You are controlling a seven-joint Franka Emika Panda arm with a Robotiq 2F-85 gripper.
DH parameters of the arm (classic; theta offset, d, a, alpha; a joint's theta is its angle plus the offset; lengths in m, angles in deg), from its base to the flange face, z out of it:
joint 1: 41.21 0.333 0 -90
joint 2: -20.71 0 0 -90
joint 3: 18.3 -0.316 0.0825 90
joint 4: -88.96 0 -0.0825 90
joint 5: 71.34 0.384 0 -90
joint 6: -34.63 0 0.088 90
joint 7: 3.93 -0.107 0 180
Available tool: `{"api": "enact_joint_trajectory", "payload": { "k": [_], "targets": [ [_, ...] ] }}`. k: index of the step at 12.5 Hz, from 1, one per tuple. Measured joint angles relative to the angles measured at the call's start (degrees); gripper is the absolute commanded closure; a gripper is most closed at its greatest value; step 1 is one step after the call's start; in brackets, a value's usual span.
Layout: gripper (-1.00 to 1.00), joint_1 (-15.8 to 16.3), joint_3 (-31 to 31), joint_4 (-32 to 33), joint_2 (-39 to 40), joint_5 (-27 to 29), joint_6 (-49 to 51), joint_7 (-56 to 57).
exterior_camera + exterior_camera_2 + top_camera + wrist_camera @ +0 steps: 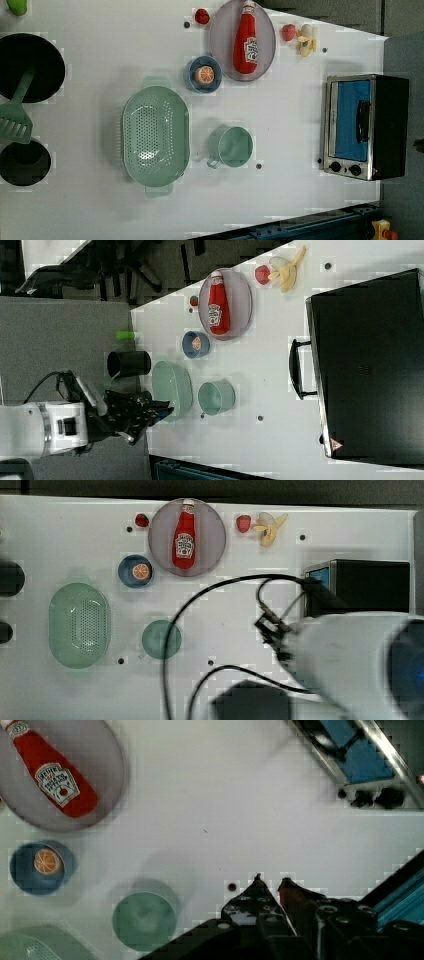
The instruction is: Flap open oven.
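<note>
A: Starting at the left view's left: black pots (pixel 30 67) and a green spatula (pixel 14 117) at the table's (pixel 290 120) edge, well apart from the job. Next, the green colander (pixel 155 135), then the green cup (pixel 232 146).

B: Parked clear of the work, by the look of it. Further right?

A: Blue bowl (pixel 204 75) with an orange slice, ketchup bottle (pixel 247 37) lying flat on a grey plate (pixel 220 30), strawberry (pixel 288 32) and banana (pixel 306 40) near the far rim. Then bare table. Finally the oven (pixel 367 127), hard against the left view's right edge, glass door shut, bar handle (pixel 362 121) facing the open stretch.

B: Probably set that way so the door can drop onto free surface. Enough room?

A: Seems so; nothing between cup and door. Tight only beside the knobs.

B: And the gripper (pixel 271 880)?

A: Narrow, tips nearly together, nothing held. High over the bare table between the cup and the oven, not far from the oven's front.

B: Likely a short move over and down to the handle.
</note>
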Motion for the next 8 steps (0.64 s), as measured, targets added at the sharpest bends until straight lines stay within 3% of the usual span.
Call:
{"api": "enact_joint_trajectory", "payload": {
  "k": [4,8],
  "targets": [
    [0.65,-0.4,9.5,0.4,3.1,-0.7,-5.8,20.8],
    [0.65,-2.2,14.4,3.8,8.3,-3.8,-16.7,39.0]
  ]
}}
